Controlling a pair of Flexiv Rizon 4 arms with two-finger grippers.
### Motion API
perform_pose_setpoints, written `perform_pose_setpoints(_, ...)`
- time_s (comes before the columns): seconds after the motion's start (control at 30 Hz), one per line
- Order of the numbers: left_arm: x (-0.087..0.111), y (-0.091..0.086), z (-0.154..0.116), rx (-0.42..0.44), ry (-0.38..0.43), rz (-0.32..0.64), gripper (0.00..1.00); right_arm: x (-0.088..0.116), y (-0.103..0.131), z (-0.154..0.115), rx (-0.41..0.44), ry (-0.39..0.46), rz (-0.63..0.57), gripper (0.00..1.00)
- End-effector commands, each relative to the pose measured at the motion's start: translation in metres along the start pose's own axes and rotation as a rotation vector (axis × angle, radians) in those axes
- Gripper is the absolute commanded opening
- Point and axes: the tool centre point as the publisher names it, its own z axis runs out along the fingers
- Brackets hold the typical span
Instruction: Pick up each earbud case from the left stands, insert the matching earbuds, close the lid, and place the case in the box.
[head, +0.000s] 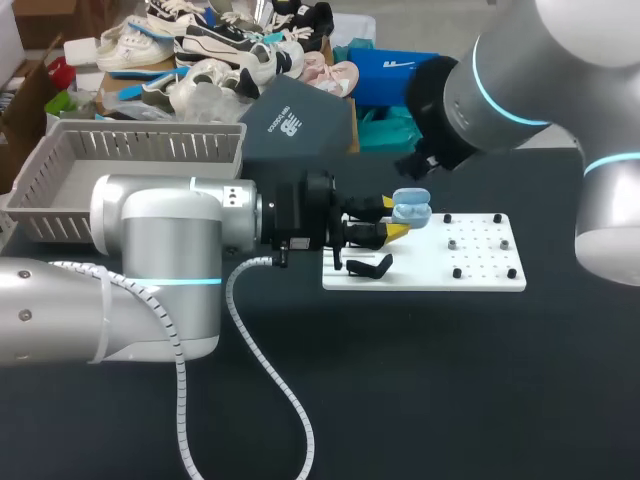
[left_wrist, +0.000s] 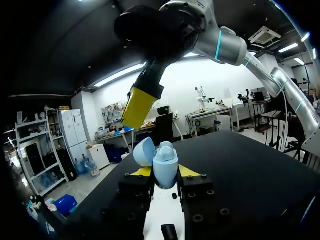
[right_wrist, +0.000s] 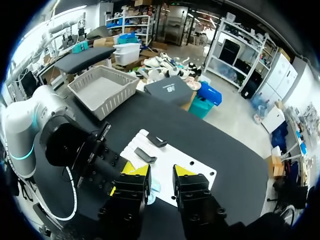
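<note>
A light blue earbud case (head: 412, 210) with its lid open is held above the left end of the white board (head: 480, 272). My left gripper (head: 393, 220) is shut on it from two sides. In the left wrist view the case (left_wrist: 165, 167) stands upright between the yellow tips, its lid (left_wrist: 142, 151) tipped back. My right arm (head: 500, 90) comes in over the board, and one of its yellow fingers (left_wrist: 137, 106) hangs just above the case. In the right wrist view my right gripper (right_wrist: 160, 174) is open with nothing seen between its fingers. It points down at the board (right_wrist: 172, 160).
Two black stands (head: 368, 266) sit on the board's left end, and small black pegs dot its right half. A grey basket (head: 140, 150) stands at the back left, with a dark box (head: 300, 125) beside it. My left arm's cable (head: 270, 370) loops across the front of the table.
</note>
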Motion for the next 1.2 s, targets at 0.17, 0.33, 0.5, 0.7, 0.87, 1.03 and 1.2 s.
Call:
perform_pose_setpoints(0.17, 0.001, 0.0, 0.0, -0.002, -0.002, 0.001, 0.0, -0.004, -0.003, 0.023, -0.023, 0.007, 0.01, 0.25)
perform_pose_setpoints(0.33, 0.001, 0.0, 0.0, -0.002, -0.002, 0.001, 0.0, -0.001, 0.001, 0.028, -0.031, 0.021, 0.013, 0.25)
perform_pose_setpoints(0.5, 0.001, 0.0, 0.0, -0.002, -0.002, 0.001, 0.0, 0.003, 0.003, 0.023, -0.029, 0.017, 0.016, 0.24)
perform_pose_setpoints(0.7, 0.001, 0.0, 0.0, -0.002, -0.002, 0.001, 0.0, 0.011, 0.007, 0.017, -0.021, 0.017, 0.016, 0.24)
perform_pose_setpoints(0.87, 0.001, 0.0, 0.0, -0.002, -0.002, 0.001, 0.0, 0.018, 0.007, 0.011, -0.015, 0.014, 0.025, 0.24)
perform_pose_setpoints(1.03, 0.001, 0.0, 0.0, -0.002, -0.002, 0.001, 0.0, 0.023, 0.008, 0.007, -0.012, 0.009, 0.031, 0.24)
perform_pose_setpoints(1.2, 0.001, 0.0, 0.0, -0.002, -0.002, 0.001, 0.0, 0.027, 0.007, 0.004, -0.011, -0.002, 0.046, 0.23)
